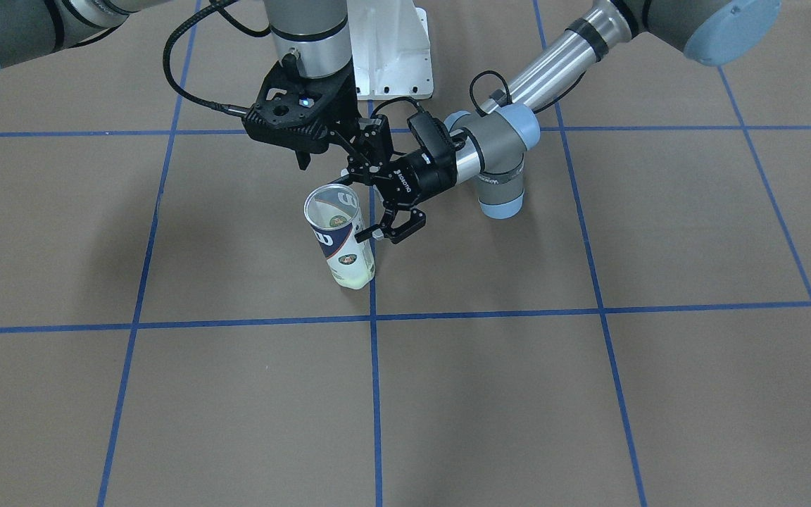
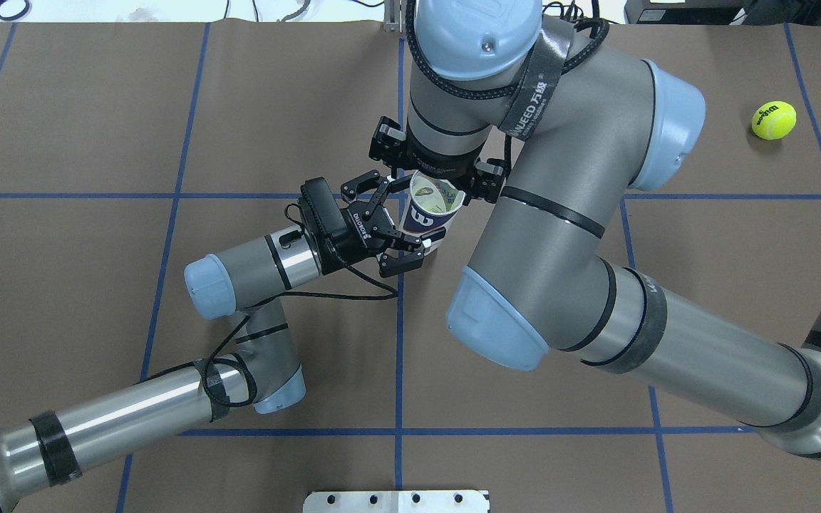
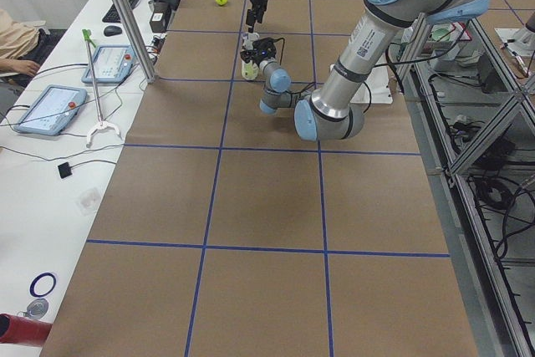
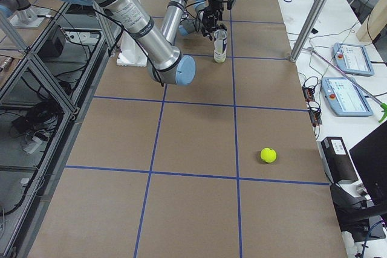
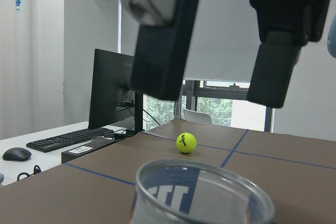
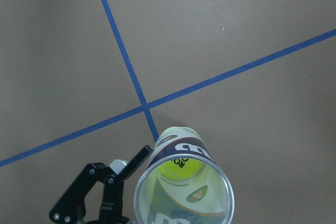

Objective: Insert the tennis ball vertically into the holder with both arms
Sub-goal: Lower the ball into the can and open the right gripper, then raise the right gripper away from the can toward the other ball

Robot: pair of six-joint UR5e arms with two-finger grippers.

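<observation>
Below my jaws: brown-papered table [image 1: 588, 394] gridded with blue tape lines [image 1: 372, 394]. Beyond them: black monitor [image 5: 113, 90], keyboard [image 5: 68, 138], mouse [image 5: 16, 154] on white desk [image 5: 16, 141], daylit window [image 5: 220, 108], white wall [image 5: 42, 51].

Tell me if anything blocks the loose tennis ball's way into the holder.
Yes: the right gripper hangs over the holder's open mouth, and another ball already lies at its bottom.
</observation>
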